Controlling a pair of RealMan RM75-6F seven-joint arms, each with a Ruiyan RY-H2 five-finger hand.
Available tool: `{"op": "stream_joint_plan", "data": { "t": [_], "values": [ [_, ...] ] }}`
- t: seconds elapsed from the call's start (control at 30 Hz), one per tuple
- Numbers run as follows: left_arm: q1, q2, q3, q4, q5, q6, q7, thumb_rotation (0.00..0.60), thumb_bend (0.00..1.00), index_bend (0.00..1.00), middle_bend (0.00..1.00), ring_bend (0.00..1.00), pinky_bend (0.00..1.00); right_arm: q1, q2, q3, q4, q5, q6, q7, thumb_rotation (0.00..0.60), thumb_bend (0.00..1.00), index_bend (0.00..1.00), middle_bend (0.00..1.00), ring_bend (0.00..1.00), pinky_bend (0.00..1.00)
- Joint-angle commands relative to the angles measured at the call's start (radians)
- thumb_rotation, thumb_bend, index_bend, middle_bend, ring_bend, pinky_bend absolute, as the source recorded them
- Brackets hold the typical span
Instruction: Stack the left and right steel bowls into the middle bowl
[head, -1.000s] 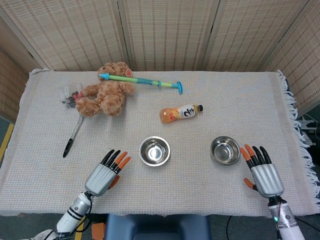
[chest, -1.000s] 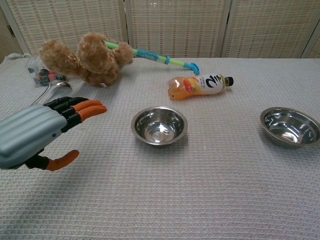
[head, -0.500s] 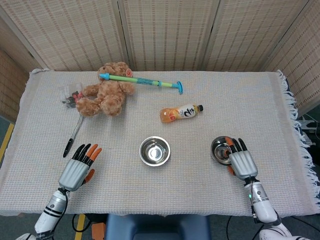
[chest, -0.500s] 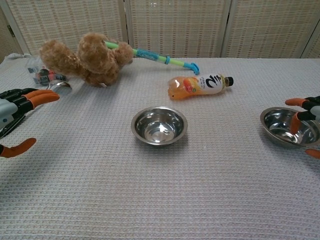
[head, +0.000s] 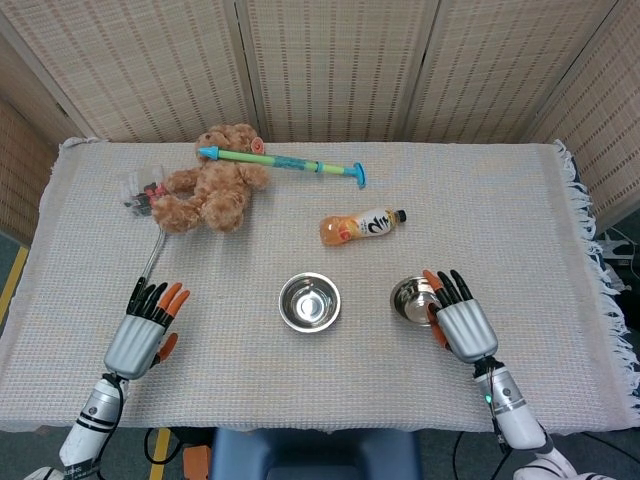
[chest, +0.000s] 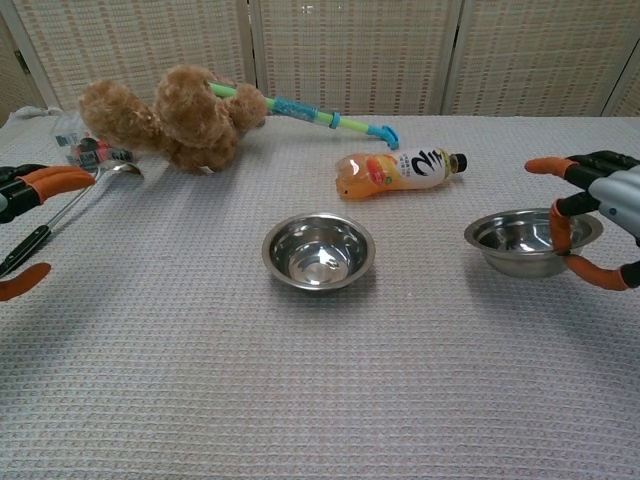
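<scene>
Your right robot hand (chest: 597, 222) grips the right bowl (chest: 525, 241) by its rim, a finger hooked inside and the thumb under the outer wall; the bowl looks tipped slightly and sits to the right of the middle bowl (head: 309, 301), well apart from it. Your left robot hand (head: 146, 326) hovers at the left of the table (head: 400, 390), fingers spread, holding nothing, beside a ladle (chest: 75, 206). A teddy bear (head: 211, 190) and a bottle (head: 361, 226) lie farther back.
</scene>
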Motion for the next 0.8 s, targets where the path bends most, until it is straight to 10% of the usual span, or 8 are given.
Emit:
{"op": "stream_joint_plan", "data": {
  "t": [0.03, 0.27, 0.53, 0.63, 0.73, 0.8],
  "values": [
    [0.003, 0.006, -0.006, 0.000, -0.004, 0.000, -0.010, 0.600, 0.44, 0.00, 0.00, 0.00, 0.08, 0.044, -0.012, 0.006, -0.061, -0.065, 0.021, -0.048, 0.600, 0.46, 0.71, 0.00, 0.00, 0.00],
    [0.009, 0.035, -0.023, -0.003, -0.015, 0.000, -0.033, 0.600, 0.43, 0.00, 0.00, 0.00, 0.08, 0.159, -0.134, 0.077, -0.066, -0.033, -0.079, -0.166, 0.600, 0.46, 0.71, 0.00, 0.00, 0.00],
    [0.023, 0.081, -0.040, -0.011, -0.035, 0.004, -0.064, 0.600, 0.43, 0.00, 0.00, 0.00, 0.08, 0.311, -0.345, 0.147, 0.160, 0.048, -0.209, -0.113, 0.600, 0.46, 0.65, 0.00, 0.00, 0.00],
    [0.024, 0.087, -0.041, -0.012, -0.038, -0.001, -0.067, 0.600, 0.43, 0.00, 0.00, 0.00, 0.08, 0.320, -0.361, 0.143, 0.188, 0.048, -0.211, -0.103, 0.600, 0.44, 0.51, 0.00, 0.00, 0.00],
    [0.028, 0.095, -0.048, -0.011, -0.048, -0.001, -0.074, 0.600, 0.43, 0.00, 0.00, 0.00, 0.08, 0.307, -0.356, 0.110, 0.192, 0.068, -0.224, -0.125, 0.600, 0.25, 0.06, 0.00, 0.00, 0.00],
    [0.033, 0.101, -0.048, -0.016, -0.046, 0.003, -0.077, 0.600, 0.43, 0.00, 0.00, 0.00, 0.08, 0.257, -0.292, 0.072, 0.095, 0.072, -0.186, -0.123, 0.600, 0.15, 0.00, 0.00, 0.00, 0.00]
  ]
}}
